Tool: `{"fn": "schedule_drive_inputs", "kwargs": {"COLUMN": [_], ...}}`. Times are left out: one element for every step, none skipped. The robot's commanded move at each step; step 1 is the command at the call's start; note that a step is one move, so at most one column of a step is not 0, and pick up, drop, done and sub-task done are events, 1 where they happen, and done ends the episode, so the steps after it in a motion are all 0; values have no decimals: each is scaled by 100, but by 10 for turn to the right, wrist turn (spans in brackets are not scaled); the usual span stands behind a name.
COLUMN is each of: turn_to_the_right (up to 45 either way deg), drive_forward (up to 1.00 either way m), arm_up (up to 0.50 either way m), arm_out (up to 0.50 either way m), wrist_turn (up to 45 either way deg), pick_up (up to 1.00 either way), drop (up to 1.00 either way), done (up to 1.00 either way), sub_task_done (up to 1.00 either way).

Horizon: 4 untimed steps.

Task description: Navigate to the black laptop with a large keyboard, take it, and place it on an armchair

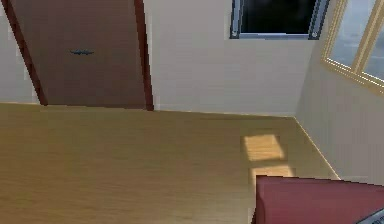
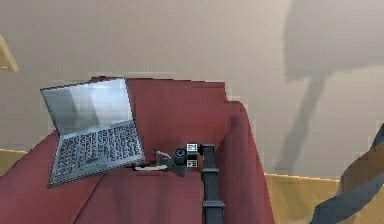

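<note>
Arm [image 2: 212,195] reaches over the red armchair [image 2: 225,115], with its gripper [image 2: 152,167] just beside the laptop [image 2: 92,132], which lies open on the seat. Whether the gripper holds anything cannot be told. Placing looks nearly finished; the next move likely calls for drawing back cleanly without dragging the laptop.

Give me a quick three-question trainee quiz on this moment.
1. True or false: the lid of the black laptop with the grey keyboard is folded flat.
2. What does the laptop lie on? A: dark red upholstered armchair; B: wooden table; C: white counter.
3. Does the dark two-finger gripper near the laptop hold anything?
Key: 1 false; 2 A; 3 cannot tell.
</note>
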Motion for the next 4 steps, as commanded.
{"fn": "schedule_drive_inputs", "kwargs": {"turn_to_the_right": [0,0,0,0], "drive_forward": [0,0,0,0], "arm_up": [-32,0,10,0], "arm_out": [0,0,0,-8], "wrist_turn": [0,0,0,0], "pick_up": [0,0,0,0], "drop": [0,100,0,0], "done": [0,0,0,0], "sub_task_done": [0,0,0,0]}}
